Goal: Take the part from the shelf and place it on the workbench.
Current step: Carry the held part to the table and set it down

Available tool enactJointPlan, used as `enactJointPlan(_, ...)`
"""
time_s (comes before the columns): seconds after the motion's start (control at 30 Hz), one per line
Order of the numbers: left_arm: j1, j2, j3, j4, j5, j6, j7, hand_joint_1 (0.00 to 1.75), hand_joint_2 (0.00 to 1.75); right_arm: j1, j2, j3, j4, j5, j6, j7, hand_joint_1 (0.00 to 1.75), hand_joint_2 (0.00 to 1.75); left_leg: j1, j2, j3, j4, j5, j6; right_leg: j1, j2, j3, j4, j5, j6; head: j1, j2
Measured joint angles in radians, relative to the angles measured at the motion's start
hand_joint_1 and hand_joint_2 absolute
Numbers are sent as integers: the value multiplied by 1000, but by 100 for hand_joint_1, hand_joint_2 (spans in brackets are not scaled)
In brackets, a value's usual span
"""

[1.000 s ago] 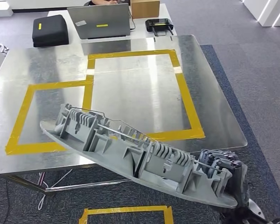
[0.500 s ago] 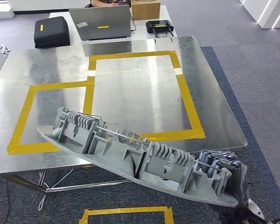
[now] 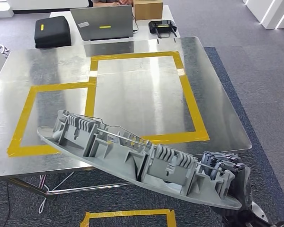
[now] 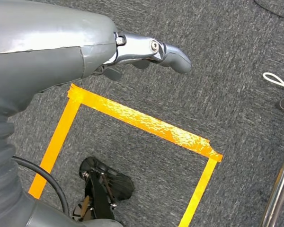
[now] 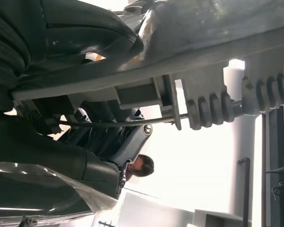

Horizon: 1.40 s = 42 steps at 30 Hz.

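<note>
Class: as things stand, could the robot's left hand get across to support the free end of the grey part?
Probably yes: the left hand hangs over carpet holding nothing, and the grey part has its free end unobstructed above the workbench edge.

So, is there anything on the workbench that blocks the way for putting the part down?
Nothing visible does. The right hand holds the part over the near edge of the workbench, whose taped area ahead is bare.

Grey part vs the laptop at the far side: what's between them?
Head view: bare metal workbench marked with yellow tape rectangles lies between the grey part and the laptop.
</note>
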<state>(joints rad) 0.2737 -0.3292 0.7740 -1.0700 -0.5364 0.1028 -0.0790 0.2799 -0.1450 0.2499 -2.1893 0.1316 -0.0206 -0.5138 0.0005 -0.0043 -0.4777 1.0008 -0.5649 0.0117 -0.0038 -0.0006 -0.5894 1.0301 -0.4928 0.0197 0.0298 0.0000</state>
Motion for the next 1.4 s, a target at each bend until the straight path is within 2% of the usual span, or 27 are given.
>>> enactJointPlan(0.37,0,0,0,0,0,-7,-3,0,175,-1,0,0,0,2,0,3,175,175,0,0,0,0,0,0,0,0,1,0,0,0,0,0)
enactJointPlan(0.43,-6,3,-3,30,5,-73,-59,0,175,-44,-3,2,20,26,-2,33,175,175,0,2,0,0,0,0,-1,3,0,0,1,1,0,0)
enactJointPlan(0.53,-53,26,-14,186,-1,-259,-223,0,175,-196,-10,5,119,67,-1,93,175,175,-2,6,2,0,1,0,-3,7,1,0,4,2,-4,0)
enactJointPlan(0.6,-73,43,-21,277,-10,-301,-267,0,175,-253,-12,7,169,73,-1,102,175,175,-2,3,3,0,2,-1,-2,3,4,-1,4,3,-3,0)
enactJointPlan(0.7,-70,52,-13,326,-34,-332,-237,0,175,-295,-12,10,203,84,-10,104,175,175,-2,2,4,0,2,0,-3,2,4,-1,5,3,-2,0)
enactJointPlan(0.83,-57,37,30,302,-89,-406,-176,0,175,-326,-12,11,227,103,-27,113,175,175,-2,2,3,0,2,0,-3,1,4,-1,3,3,-2,0)
enactJointPlan(1.03,-56,11,96,263,-154,-453,-164,0,175,-383,-12,21,262,141,-33,148,175,175,-2,2,3,0,1,1,-4,2,4,-1,2,4,-2,0)
enactJointPlan(1.13,-63,8,133,257,-221,-476,-165,0,175,-471,-12,46,334,214,-16,231,175,175,-2,3,3,0,1,1,-4,4,4,-1,3,4,-2,0)
enactJointPlan(1.27,-79,8,186,243,-292,-510,-158,0,175,-653,-12,118,540,372,-5,353,175,175,-2,3,3,0,4,0,-4,3,4,-1,6,4,-2,0)
enactJointPlan(1.4,-104,9,256,237,-326,-523,-158,0,175,-807,-13,205,767,506,-4,408,175,175,-2,1,3,0,6,-1,-4,1,4,-1,7,4,-2,0)
